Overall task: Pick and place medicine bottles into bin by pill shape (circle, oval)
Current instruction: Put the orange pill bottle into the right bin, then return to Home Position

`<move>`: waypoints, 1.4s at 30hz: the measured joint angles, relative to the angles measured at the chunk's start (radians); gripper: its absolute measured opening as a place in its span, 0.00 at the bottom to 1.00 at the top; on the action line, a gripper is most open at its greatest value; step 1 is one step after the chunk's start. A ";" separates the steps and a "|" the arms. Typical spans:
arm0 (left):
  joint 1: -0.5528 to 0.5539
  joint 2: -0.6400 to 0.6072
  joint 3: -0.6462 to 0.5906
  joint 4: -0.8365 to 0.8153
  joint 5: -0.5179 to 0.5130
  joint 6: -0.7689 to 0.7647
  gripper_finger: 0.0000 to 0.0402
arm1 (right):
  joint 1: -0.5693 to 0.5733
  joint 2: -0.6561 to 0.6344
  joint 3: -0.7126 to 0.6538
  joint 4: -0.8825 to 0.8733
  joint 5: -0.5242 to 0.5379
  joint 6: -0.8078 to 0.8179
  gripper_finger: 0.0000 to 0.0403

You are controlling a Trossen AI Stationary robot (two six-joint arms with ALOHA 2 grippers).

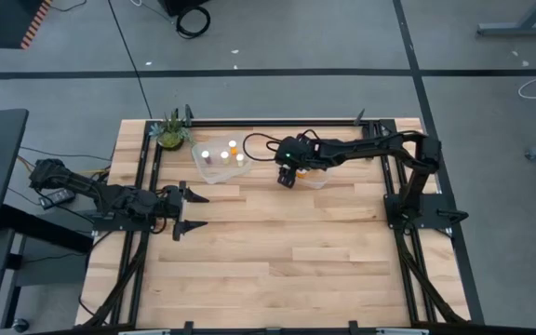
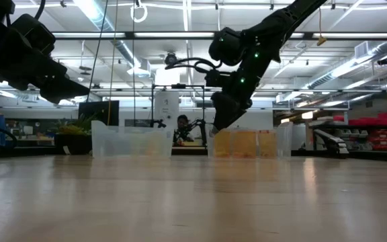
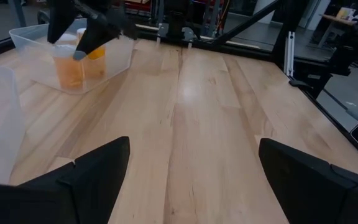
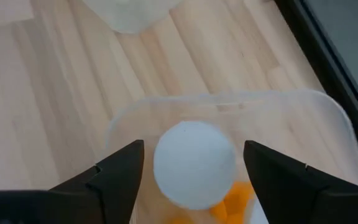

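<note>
My right gripper (image 1: pixel 288 179) hangs open over a clear bin (image 1: pixel 316 180) at the table's far middle. In the right wrist view its two fingers (image 4: pixel 122 169) stand on either side of an orange bottle's white cap (image 4: pixel 194 163) without touching it. The bottle stands inside this bin (image 4: pixel 328 118). The low view shows orange bottles (image 2: pixel 242 143) in the bin under the gripper (image 2: pixel 222 124). A second clear bin (image 1: pixel 214 172) to its left holds several white-capped bottles (image 1: pixel 223 155). My left gripper (image 1: pixel 190 209) waits open and empty at the table's left, also seen in its wrist view (image 3: pixel 191 168).
A small green potted plant (image 1: pixel 170 133) stands at the far left corner, beside the left bin. Black rails (image 1: pixel 277 121) run along the table's far edge and sides. Bare wood (image 1: pixel 287 251) covers the near half of the table. People sit in the room beyond (image 2: pixel 182 128).
</note>
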 joint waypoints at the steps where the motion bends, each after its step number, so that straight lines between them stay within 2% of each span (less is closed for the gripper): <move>1: 0.000 0.000 0.000 0.000 0.000 0.000 0.92 | 0.000 -0.011 0.000 -0.010 -0.007 0.000 0.71; 13: 0.000 0.000 0.000 0.000 0.000 0.000 0.92 | 0.011 -0.220 0.000 -0.099 -0.096 -0.004 0.71; 19: 0.000 0.000 0.000 0.000 0.000 0.000 0.92 | 0.049 -0.350 -0.027 -0.087 -0.115 -0.024 0.71; 24: 0.000 0.000 0.000 0.000 0.000 0.000 0.92 | 0.082 -0.502 -0.122 -0.040 -0.127 -0.034 0.71; 35: 0.000 0.000 0.000 0.000 0.000 0.001 0.92 | 0.128 -0.860 -0.446 0.127 -0.183 -0.019 0.71; 42: 0.000 0.000 0.000 0.000 0.000 0.054 0.92 | 0.154 -1.047 -0.614 0.284 -0.311 -0.073 0.71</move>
